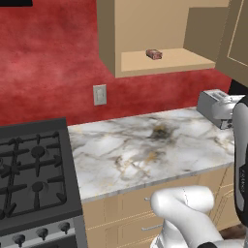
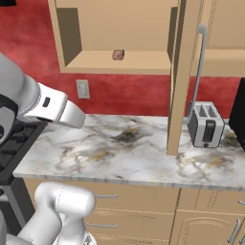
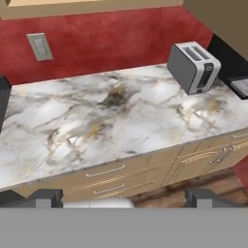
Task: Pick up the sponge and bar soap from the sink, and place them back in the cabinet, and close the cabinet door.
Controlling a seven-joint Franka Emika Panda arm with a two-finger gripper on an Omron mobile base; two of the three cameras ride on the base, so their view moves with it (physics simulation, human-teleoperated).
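Note:
The cabinet [image 1: 167,62] [image 2: 95,61] hangs open above the counter. On its shelf lies the reddish-brown bar soap [image 1: 154,54] [image 2: 118,55]. The cabinet door [image 2: 180,81] stands swung out, edge-on in the right base view, with its long silver handle [image 2: 199,67]; it also shows at the upper right of the left base view [image 1: 237,34]. My gripper [image 3: 125,197] is open, its dark fingertips [image 3: 46,196] far apart with nothing between them, looking down at the marble counter [image 3: 97,121] and the drawers below. The sponge and the sink are out of view.
A silver toaster [image 1: 216,107] [image 2: 206,124] [image 3: 193,67] stands on the counter's right part, next to a black appliance [image 2: 238,115]. A gas stove [image 1: 34,174] adjoins the counter on the left. A wall outlet [image 1: 100,94] is on the red wall.

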